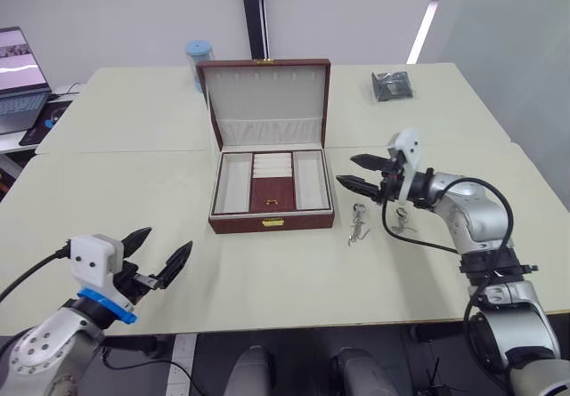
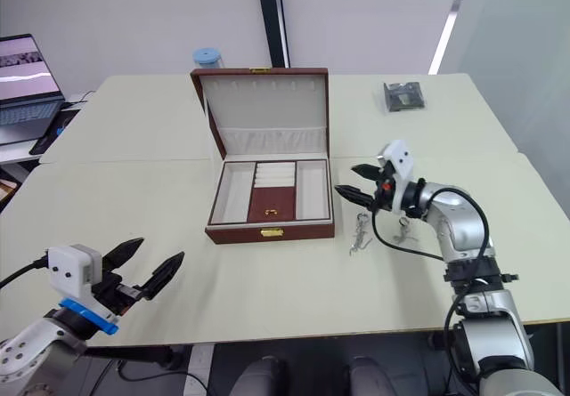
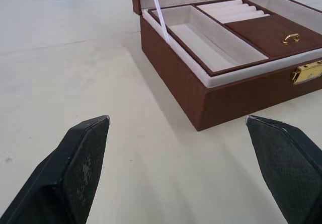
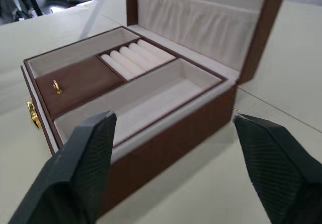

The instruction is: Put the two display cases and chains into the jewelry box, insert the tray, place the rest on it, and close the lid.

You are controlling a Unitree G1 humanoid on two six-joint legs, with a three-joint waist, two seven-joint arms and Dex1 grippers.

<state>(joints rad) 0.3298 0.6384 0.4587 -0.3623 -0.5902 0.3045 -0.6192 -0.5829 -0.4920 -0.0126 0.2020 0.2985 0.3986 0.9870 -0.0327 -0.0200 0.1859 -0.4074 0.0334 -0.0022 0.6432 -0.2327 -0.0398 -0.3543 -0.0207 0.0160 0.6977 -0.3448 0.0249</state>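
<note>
Left eye view, from the left: a laptop (image 1: pixel 20 80) sits at the far left edge at about 10 o'clock. The left gripper (image 1: pixel 164 250) hangs over the cream table (image 1: pixel 134 173) at about 7 o'clock, its two black fingers spread wide and holding nothing. At the centre stands the jewelry box (image 1: pixel 272 191), its lid (image 1: pixel 265 102) raised upright, cream lining and gathered pocket facing forward. The tray (image 1: pixel 271 182) is seated inside the box, brown centre panel with gold knob toward the front, ring rolls behind it, side sections empty. A blue-lidded container (image 1: pixel 198 58) stands behind the lid at 11 o'clock. Just right of the box's front corner, two small silver jewelry pieces (image 1: pixel 359 222) lie on the table. The right gripper (image 1: pixel 358 172) hovers above them at about 3 o'clock, fingers parted and empty, pointing toward the box. A dark shiny packet (image 1: pixel 391 85) lies far back at 1 o'clock.
</note>
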